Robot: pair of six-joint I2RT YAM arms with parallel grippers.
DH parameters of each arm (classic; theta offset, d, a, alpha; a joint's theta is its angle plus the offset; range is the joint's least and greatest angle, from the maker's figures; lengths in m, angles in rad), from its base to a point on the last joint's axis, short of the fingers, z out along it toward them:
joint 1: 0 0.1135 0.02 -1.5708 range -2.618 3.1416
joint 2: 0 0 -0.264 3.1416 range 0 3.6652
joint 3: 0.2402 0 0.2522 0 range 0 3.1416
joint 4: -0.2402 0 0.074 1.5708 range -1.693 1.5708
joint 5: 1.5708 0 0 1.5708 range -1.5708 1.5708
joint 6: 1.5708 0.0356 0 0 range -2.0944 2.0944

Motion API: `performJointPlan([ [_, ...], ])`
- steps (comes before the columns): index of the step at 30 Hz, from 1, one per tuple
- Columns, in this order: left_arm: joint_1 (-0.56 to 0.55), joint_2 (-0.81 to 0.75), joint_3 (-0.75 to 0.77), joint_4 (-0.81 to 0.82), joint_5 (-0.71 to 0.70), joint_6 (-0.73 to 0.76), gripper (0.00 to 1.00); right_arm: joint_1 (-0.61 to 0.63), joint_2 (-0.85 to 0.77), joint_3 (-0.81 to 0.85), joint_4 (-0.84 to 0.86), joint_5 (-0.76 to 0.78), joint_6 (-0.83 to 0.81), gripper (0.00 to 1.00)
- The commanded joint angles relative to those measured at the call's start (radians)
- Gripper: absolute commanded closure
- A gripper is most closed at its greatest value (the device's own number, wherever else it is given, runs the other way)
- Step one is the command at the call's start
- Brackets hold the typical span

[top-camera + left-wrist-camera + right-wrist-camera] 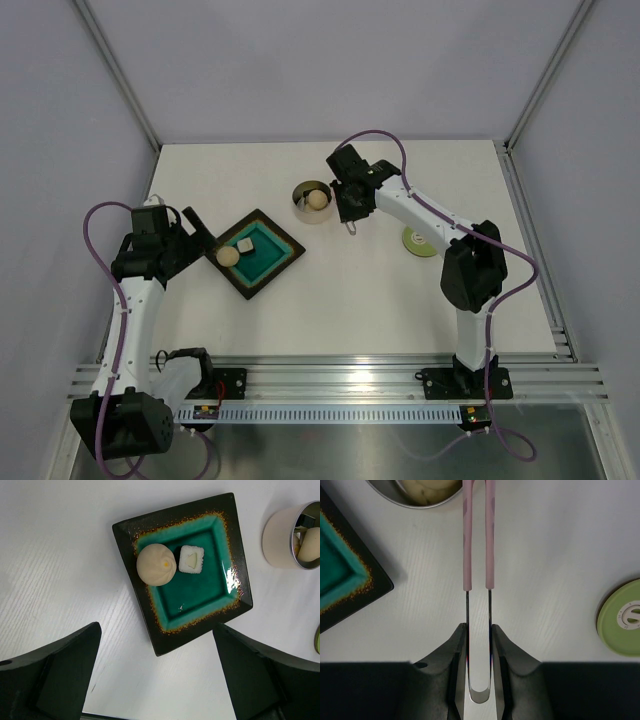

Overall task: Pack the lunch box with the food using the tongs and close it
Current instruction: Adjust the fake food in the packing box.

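The lunch box [312,200] is a round steel tin at mid-table with a beige dough ball [317,199] and other food pieces inside; the left wrist view shows it [280,535] at the right edge. Its green lid [420,242] lies flat to the right, also in the right wrist view [620,625]. More food sits on the dark teal tray [250,292]: a dough ball [156,564] and a pale cube [191,559]. My right gripper [479,630] is shut on the pink tongs [479,535], beside the tin [420,492]; the tong tips are out of view. My left gripper [156,626] hangs open above the tray's left corner.
The tray [130,535] lies diagonally, left of the tin. An aluminium rail [340,375] runs along the table's near edge with both arm bases on it. Enclosure walls and frame posts [120,80] bound the white table on three sides.
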Motion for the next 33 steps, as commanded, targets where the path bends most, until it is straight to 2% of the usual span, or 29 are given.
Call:
performJointPlan([
  [1,0.005,-0.018,0.007,0.026,0.025,0.011,0.01,-0.020,0.030,0.078,0.039,-0.012,-0.010,1.00],
  [11,0.005,-0.023,0.013,0.016,0.019,0.014,0.01,-0.021,0.104,0.118,0.048,-0.130,-0.011,1.00],
  [22,0.005,-0.009,0.007,0.025,0.021,0.011,0.01,-0.010,0.049,0.061,0.100,-0.257,-0.034,1.00],
  [28,0.005,-0.006,0.007,0.025,0.015,0.010,0.01,-0.001,0.030,0.058,0.089,-0.245,-0.039,1.00],
  [33,0.005,-0.003,0.005,0.025,0.013,0.008,0.01,-0.001,-0.049,0.012,0.155,-0.227,-0.031,1.00],
])
